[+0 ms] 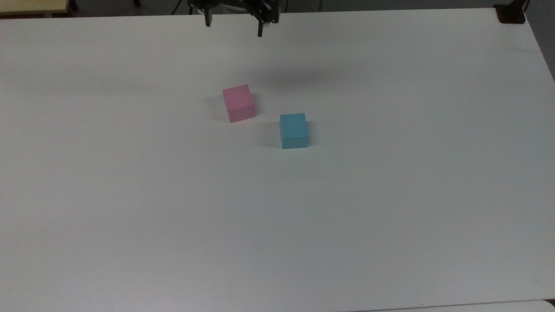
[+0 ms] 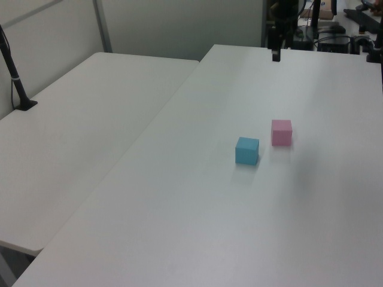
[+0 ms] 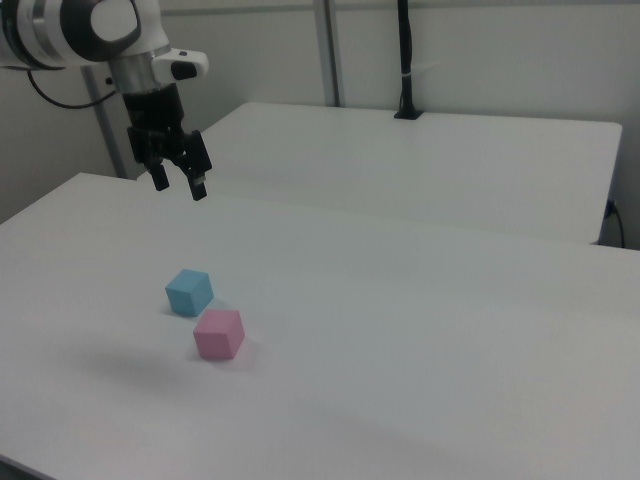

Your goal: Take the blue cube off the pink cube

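Right view shows the black two-finger pincer point(image 3: 179, 182) raised, fingers spread, gripping nothing; well below it the small cyan matte cube point(image 3: 188, 292) sits on the white worktop point(image 3: 420, 340); the pale pink matte cube point(image 3: 219, 334) rests just beside it, apart.
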Controlling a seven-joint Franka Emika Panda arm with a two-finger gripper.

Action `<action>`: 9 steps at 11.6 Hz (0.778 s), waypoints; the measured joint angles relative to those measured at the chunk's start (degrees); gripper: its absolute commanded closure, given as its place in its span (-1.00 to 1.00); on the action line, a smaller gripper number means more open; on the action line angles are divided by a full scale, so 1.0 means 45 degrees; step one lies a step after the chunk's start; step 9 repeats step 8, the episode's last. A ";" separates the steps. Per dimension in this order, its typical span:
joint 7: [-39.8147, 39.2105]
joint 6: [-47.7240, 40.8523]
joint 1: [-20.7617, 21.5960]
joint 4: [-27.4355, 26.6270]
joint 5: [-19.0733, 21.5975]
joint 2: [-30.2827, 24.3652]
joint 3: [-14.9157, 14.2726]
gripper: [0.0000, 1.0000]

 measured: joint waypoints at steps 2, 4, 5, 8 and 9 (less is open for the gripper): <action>-0.0343 -0.0078 -0.0072 -0.0089 0.0001 -0.0431 -0.0581 -1.00; -0.1923 -0.0035 -0.0452 -0.0101 0.0002 -0.0496 -0.0813 -1.00; -0.2538 0.0233 -0.0611 -0.0122 0.0003 -0.0496 -0.0824 -1.00; -0.2957 0.0917 -0.0669 -0.0210 0.0003 -0.0454 -0.0818 -1.00; -0.2957 0.0917 -0.0669 -0.0210 0.0003 -0.0454 -0.0818 -1.00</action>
